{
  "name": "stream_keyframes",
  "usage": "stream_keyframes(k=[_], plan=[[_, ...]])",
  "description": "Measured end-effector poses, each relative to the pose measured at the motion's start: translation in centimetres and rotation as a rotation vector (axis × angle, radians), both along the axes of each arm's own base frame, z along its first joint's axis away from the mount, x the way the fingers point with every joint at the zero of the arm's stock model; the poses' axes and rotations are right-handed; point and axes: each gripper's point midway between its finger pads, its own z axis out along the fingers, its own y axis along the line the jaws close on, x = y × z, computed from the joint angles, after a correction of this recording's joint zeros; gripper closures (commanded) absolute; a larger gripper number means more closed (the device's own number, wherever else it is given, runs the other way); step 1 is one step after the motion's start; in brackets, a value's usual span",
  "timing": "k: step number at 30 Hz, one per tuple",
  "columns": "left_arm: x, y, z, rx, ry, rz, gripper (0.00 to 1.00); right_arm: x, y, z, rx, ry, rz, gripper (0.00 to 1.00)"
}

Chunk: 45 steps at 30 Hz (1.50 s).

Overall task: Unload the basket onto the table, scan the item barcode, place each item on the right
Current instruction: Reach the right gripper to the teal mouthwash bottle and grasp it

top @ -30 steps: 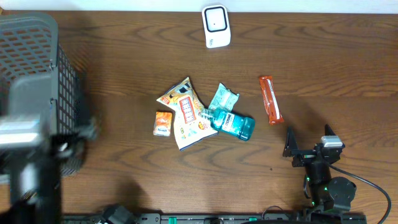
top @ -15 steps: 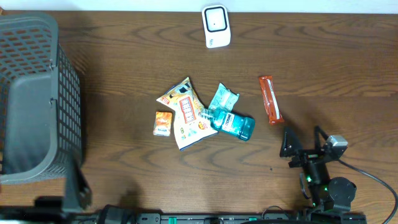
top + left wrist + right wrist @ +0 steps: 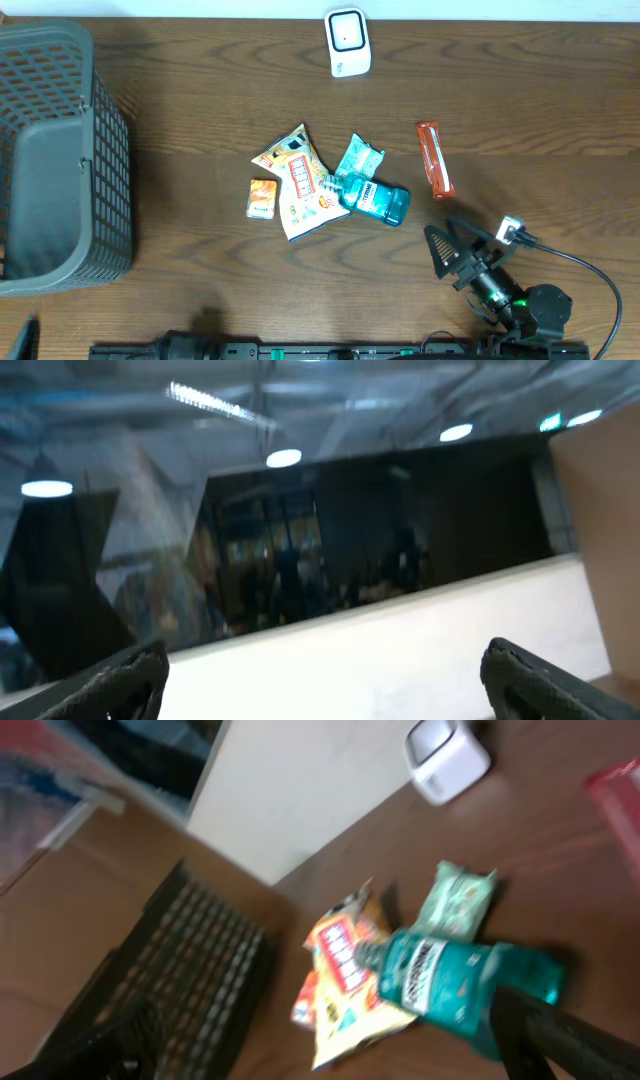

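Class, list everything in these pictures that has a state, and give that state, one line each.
basket, upright, nothing in it
scanner, on the table, untouched
snack bag, lying flat
mouthwash bottle, on its side, touching the snack bag
green packet, lying flat against the bottle
orange box, lying flat beside the snack bag
red bar, lying flat, alone
left claw, open, empty
right claw, open, empty

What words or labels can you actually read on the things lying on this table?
No text can be read for certain.
Teal bottle: white label with dark print, blurred.
Snack bag: red panel with white lettering, too small to read.
Orange box, red bar, green packet: print too small to read.
White device: no text visible.
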Motion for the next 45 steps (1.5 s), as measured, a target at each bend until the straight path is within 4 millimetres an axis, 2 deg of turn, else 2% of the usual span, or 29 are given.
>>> stream_keyframes(k=[3, 5, 8, 11, 18, 24, 28, 31, 34, 37, 40, 45], plan=[[-2.5, 0.3, -0.3, -0.005, -0.054, -0.006, 0.0, -0.5, 0.6, 0.1, 0.047, 0.034, 0.042, 0.01], [-3.4, 0.4, -0.4, -0.007, -0.072, -0.007, 0.0, -0.8, 0.9, 0.7, 0.058, 0.016, 0.07, 0.01], [-3.7, 0.4, -0.3, -0.007, -0.077, -0.014, 0.0, -1.5, 1.6, 2.0, 0.042, -0.059, 0.127, 0.05], [-3.9, 0.4, 0.0, -0.009, -0.092, -0.018, 0.0, -1.9, 2.1, 2.0, 0.035, -0.062, 0.164, 0.02], [-5.4, 0.7, 2.1, -0.024, -0.2, -0.018, 0.0, -1.8, 2.0, -0.8, -0.009, 0.025, 0.161, 0.01], [-5.2, 2.3, 2.6, -0.079, -0.21, 0.065, 0.0, -0.6, 1.1, -3.1, -0.086, 0.11, 0.103, 0.01], [-4.2, 3.9, 2.4, -0.134, -0.187, 0.15, 0.0, 0.4, -0.5, -4.0, -0.21, 0.236, 0.018, 0.01], [-2.9, 4.6, 1.7, -0.154, -0.154, 0.194, 0.0, 1.4, -1.2, -2.6, -0.334, 0.266, -0.005, 0.01], [-1.1, 4.7, 0.7, -0.157, -0.115, 0.217, 0.0, 3.2, -1.2, -0.3, -0.483, 0.267, -0.001, 0.01], [0.8, 4.6, -0.4, -0.153, -0.08, 0.228, 0.0, 4.9, -0.5, 0.9, -0.612, 0.258, 0.016, 0.01], [3.1, 4.4, -1.9, -0.147, -0.039, 0.239, 0.0, 6.5, 1.1, 0.9, -0.759, 0.259, 0.046, 0.01], [6.4, 4.0, -4.7, -0.142, 0.048, 0.237, 0.0, 8.1, 4.8, -2.2, -1.066, 0.271, 0.126, 0.01]])
